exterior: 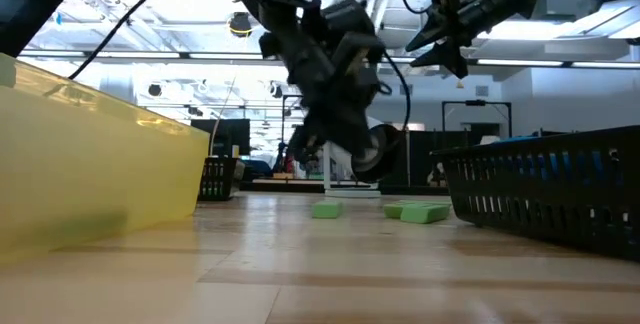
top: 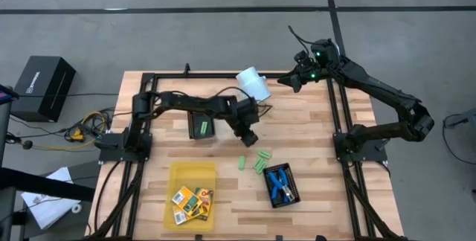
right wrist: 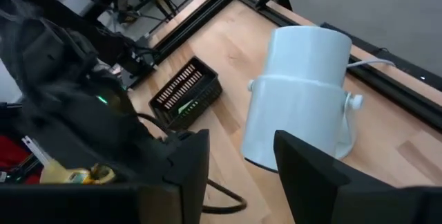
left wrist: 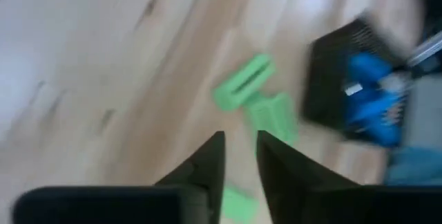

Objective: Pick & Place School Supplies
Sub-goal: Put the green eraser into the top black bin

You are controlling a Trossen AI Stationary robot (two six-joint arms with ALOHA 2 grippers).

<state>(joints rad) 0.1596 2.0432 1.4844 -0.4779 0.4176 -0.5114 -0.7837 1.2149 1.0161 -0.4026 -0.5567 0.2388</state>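
Green oblong pieces (top: 259,162) are what's left loose on the wooden surface (top: 312,152), lying in a little cluster between the yellow tray (top: 192,172) and the black mesh tray (top: 282,185) where the blue-handled tools (top: 278,182) are already parked. The orange-yellow boxes (top: 192,200) look sorted too, sitting in the yellow tray, so the job seems mostly done apart from these greens.

The left gripper (top: 249,136) is hung just above the surface, a bit short of the pieces, and its jaws are seen nearly closed with only a thin slit between them and nothing held. That's the thing to fix first: the jaws need to be opened wider before any descent, otherwise a piece is likely just poked and skated away across the wood. In the left wrist view the nearest piece (left wrist: 242,82) is angled, so a wrist turn is probably wanted so it gets pinched across its narrow side. One piece at a time should be taken, since a couple of them lie touching or almost touching.

Relative to the jaws, the pieces sit ahead and slightly off to one side, near but not between the tips; one more piece (left wrist: 238,203) is glimpsed right under them.

The right gripper (top: 291,79) is parked up high at the far edge by the white cup (top: 253,84), jaws spread, empty.
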